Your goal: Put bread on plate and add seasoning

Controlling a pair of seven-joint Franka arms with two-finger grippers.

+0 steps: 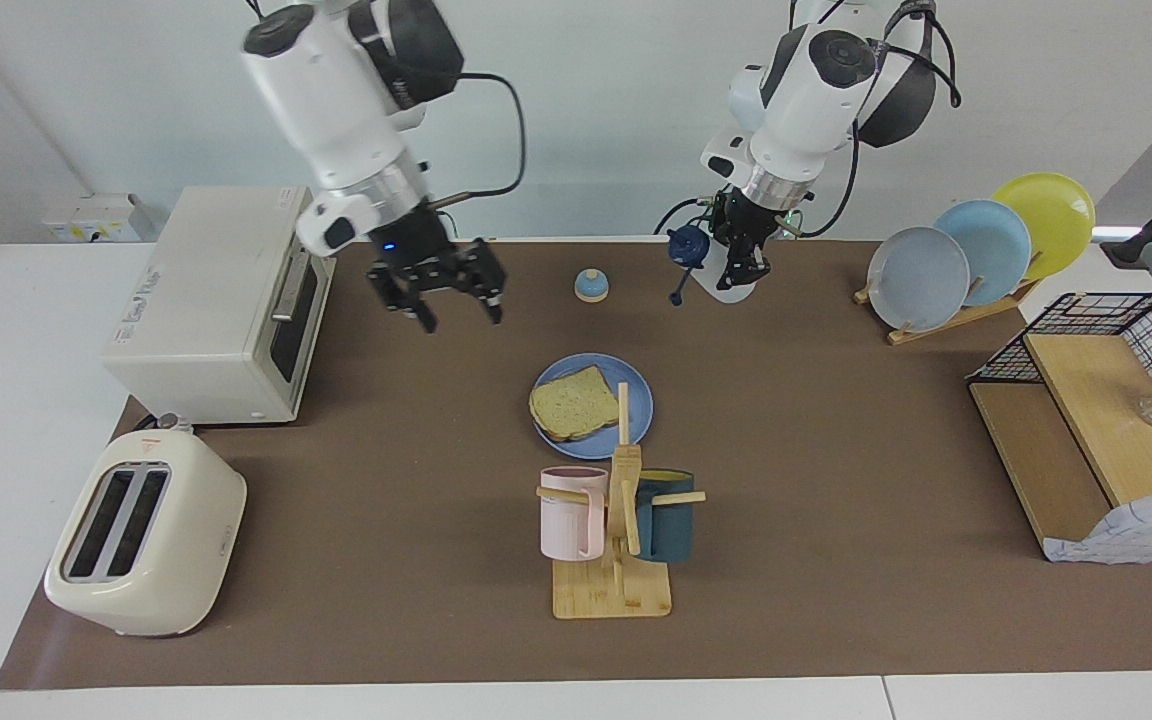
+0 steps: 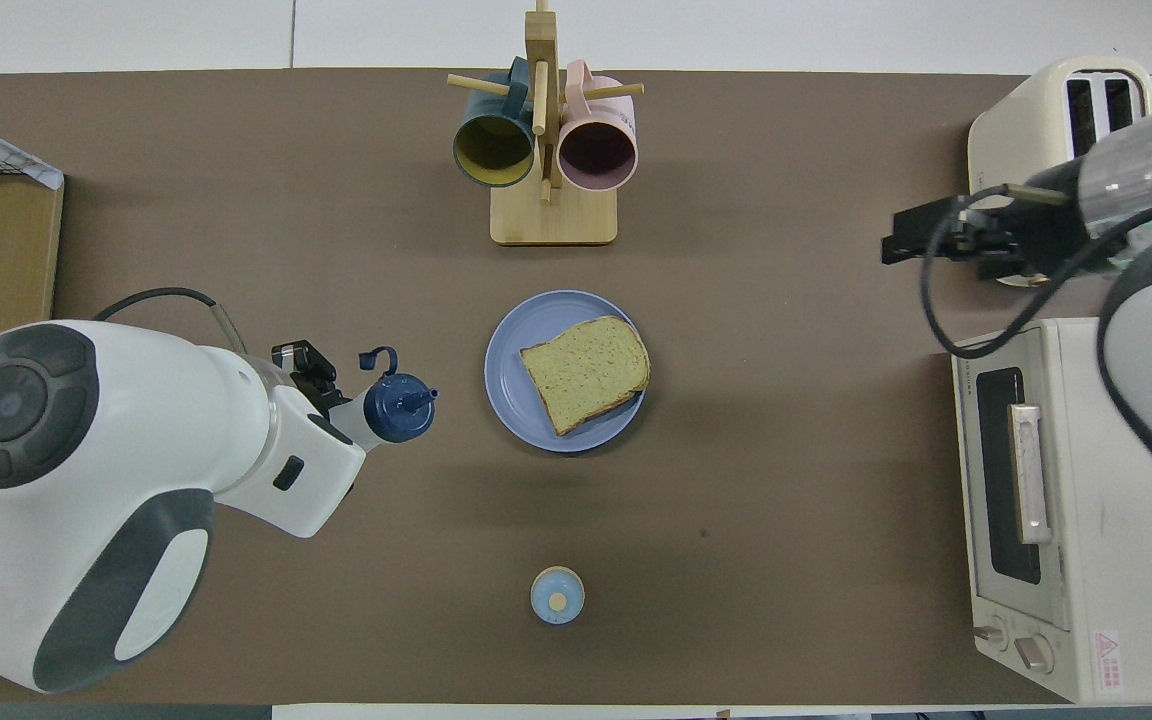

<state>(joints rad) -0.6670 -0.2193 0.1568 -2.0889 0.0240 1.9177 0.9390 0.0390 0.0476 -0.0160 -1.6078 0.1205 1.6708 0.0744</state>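
You see the toast slice [image 1: 573, 402] lying on the blue plate [image 1: 630, 420]; left tool [image 1: 748, 262] grips the seasoning bottle [image 1: 693, 250] aloft, right tool [image 1: 458, 305] hangs open above the counter [image 1: 836, 560]

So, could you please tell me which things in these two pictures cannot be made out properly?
- Translucent whitish seasoning bottle with navy cap: its body is hidden by the left gripper in the facing view and by its own cap in the overhead view.
- Right gripper: the overhead view shows it end on, its jaws unreadable.
- Round medium-blue plate: its rim is crossed by the wooden mug tree in the facing view.
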